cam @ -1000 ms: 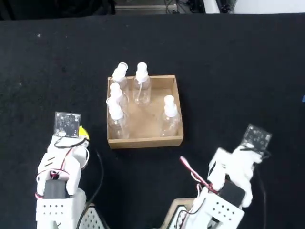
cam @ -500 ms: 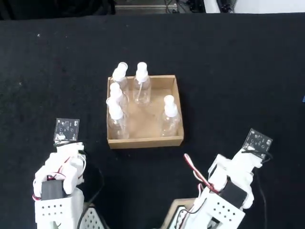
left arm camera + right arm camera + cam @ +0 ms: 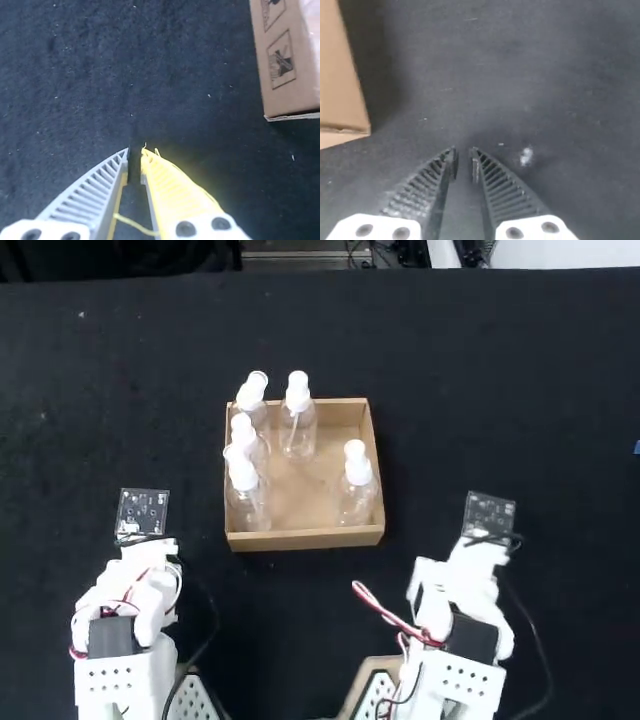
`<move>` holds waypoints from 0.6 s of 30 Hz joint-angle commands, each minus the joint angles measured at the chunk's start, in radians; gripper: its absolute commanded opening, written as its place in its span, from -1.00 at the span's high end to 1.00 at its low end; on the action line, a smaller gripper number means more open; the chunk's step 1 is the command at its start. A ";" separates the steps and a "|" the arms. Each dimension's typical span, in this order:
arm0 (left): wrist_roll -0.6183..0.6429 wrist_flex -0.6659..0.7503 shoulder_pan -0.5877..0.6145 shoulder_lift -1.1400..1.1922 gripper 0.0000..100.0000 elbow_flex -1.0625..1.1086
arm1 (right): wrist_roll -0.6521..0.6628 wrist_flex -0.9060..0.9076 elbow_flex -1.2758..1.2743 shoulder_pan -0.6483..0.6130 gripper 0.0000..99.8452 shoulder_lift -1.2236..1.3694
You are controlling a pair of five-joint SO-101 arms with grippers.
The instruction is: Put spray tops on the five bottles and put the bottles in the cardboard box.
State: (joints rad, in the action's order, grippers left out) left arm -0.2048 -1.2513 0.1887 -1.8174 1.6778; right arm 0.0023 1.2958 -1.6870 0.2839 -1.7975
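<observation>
Bottles, clear with white spray tops, square cardboard box

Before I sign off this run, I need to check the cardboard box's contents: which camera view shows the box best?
The high view: it shows the whole cardboard box from above, with five spray-topped bottles standing inside. The left wrist view catches one printed outer side; the right wrist view, a plain outer corner.
</observation>
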 commanded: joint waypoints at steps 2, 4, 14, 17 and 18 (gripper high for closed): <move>-0.003 -0.025 -0.007 -0.008 0.94 0.022 | 0.008 0.009 0.004 -0.021 0.98 -0.097; -0.003 -0.025 -0.010 -0.008 0.94 0.022 | 0.008 0.009 0.004 -0.021 0.98 -0.097; -0.003 -0.025 -0.010 -0.008 0.94 0.022 | 0.009 0.009 0.004 -0.020 0.98 -0.097; -0.003 -0.025 -0.008 -0.008 0.94 0.022 | 0.009 0.009 0.004 -0.020 0.98 -0.097; -0.003 -0.025 -0.008 -0.008 0.94 0.022 | 0.009 0.009 0.004 -0.020 0.98 -0.097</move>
State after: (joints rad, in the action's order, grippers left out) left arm -0.2048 -1.2513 0.1887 -1.8174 1.6778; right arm 0.0023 1.2958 -1.6870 0.2746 -1.7975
